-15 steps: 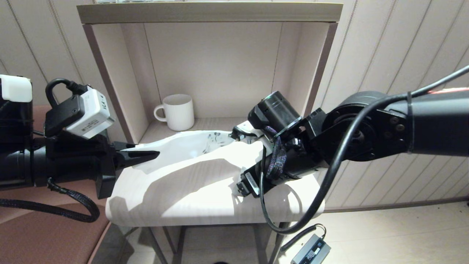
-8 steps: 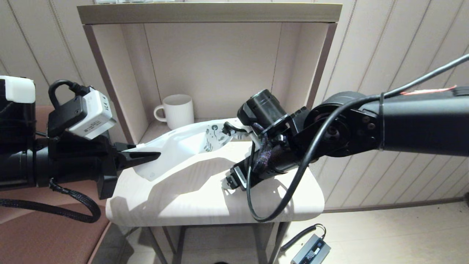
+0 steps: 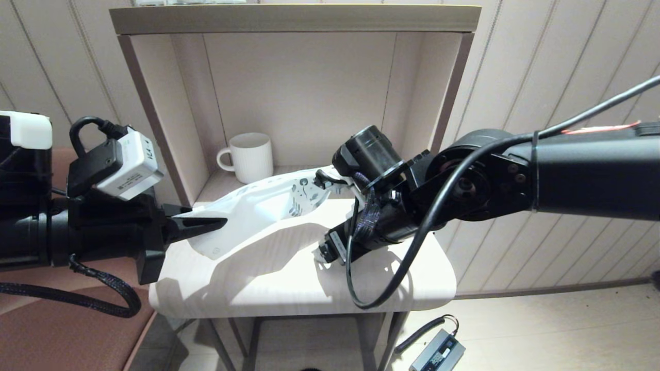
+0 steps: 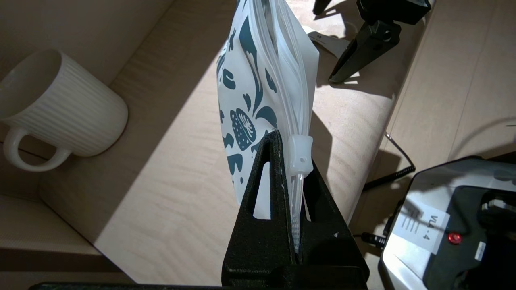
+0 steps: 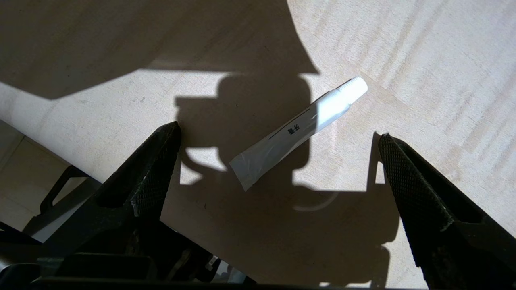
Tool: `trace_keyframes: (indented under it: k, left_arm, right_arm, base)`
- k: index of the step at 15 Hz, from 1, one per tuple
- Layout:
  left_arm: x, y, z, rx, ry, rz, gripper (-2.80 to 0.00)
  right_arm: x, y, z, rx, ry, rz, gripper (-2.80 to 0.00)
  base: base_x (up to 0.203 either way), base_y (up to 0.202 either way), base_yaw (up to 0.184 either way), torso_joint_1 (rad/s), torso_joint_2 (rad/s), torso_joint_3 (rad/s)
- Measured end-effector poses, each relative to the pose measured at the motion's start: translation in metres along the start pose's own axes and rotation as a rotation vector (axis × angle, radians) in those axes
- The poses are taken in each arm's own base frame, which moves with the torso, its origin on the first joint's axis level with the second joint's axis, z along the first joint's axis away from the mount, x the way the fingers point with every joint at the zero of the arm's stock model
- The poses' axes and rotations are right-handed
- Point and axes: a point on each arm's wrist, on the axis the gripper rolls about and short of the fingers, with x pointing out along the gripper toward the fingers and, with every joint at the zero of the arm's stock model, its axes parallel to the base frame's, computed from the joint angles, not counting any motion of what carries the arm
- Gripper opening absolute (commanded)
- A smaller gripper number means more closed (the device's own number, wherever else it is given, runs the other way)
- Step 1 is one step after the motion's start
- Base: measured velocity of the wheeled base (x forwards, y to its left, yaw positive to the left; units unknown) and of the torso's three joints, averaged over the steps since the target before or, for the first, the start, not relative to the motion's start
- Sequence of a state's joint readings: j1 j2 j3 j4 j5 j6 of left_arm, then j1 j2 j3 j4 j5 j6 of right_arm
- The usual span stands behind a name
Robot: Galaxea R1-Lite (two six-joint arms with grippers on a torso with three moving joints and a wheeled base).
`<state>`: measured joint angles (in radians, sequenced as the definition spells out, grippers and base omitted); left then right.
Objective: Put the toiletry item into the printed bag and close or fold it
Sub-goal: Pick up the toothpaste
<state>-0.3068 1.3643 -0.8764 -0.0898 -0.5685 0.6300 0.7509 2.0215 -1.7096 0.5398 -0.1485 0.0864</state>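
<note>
- Head view: the left gripper (image 3: pixel 209 223), reaching in from the left over the near-left part of the pale wooden table (image 3: pixel 289 288), is clamped on one end of the printed bag (image 3: pixel 258 206). The bag hangs stretched above the tabletop, its long axis running from that gripper toward the back right, the blue-printed end farthest from the grip. A white ribbed mug (image 3: pixel 250 157) stands upright in the open shelf box (image 3: pixel 154 118) behind, apart from the bag. The right arm (image 3: pixel 464 185) crosses from the right and bends down over the middle of the table, hiding its own fingers and whatever lies under them.
- Left wrist view: the black fingers (image 4: pixel 262 189) pinch the bag's zip edge just below the clear slider (image 4: pixel 300 155). Whether anything is inside the bag cannot be told. The mug lies off to one side, its inside partly visible.
- Right wrist view: a small white tube (image 5: pixel 298 131) lies flat on the table, outside the bag, capped end pointing away from the camera on a slant. The right gripper (image 5: pixel 278 141) hangs above it, fingers spread wide to either side, touching nothing.
</note>
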Motion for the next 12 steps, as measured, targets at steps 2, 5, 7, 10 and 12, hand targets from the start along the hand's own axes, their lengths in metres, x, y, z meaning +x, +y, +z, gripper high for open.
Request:
trace_keyframes:
  k: [2,5,7,10,12]
  left_arm:
    - [0.0000,-0.0004,-0.0005,-0.001,0.000,-0.002,-2.80]
    - [-0.0002,-0.0005,-0.0006,-0.001,0.000,-0.002,-2.80]
    - [-0.0006,-0.0008,-0.0005,-0.001,0.000,-0.002,-2.80]
    - [-0.0004,-0.0014,-0.0014,-0.003,0.002,-0.005,-2.80]
    - [-0.0006,-0.0018,-0.0018,-0.004,0.002,-0.006,-2.80]
  right_arm:
    - [0.0019,-0.0002,-0.0005,0.000,0.005,0.000,-2.80]
    - [0.0061,-0.0024,-0.0006,0.006,0.011,-0.002,-2.80]
    - [0.0068,-0.0032,-0.0005,0.008,0.012,0.002,-2.80]
    - [0.0077,-0.0035,-0.0028,0.008,0.022,0.003,-2.80]
    - [0.0079,-0.0042,-0.0046,0.007,0.029,0.003,-2.80]
  base:
    - [0.000,0.000,0.000,0.000,0.00,0.000]
    - [0.000,0.000,0.000,0.000,0.00,0.000]
    - [0.000,0.000,0.000,0.000,0.00,0.000]
    - [0.000,0.000,0.000,0.000,0.00,0.000]
    - [0.000,0.000,0.000,0.000,0.00,0.000]
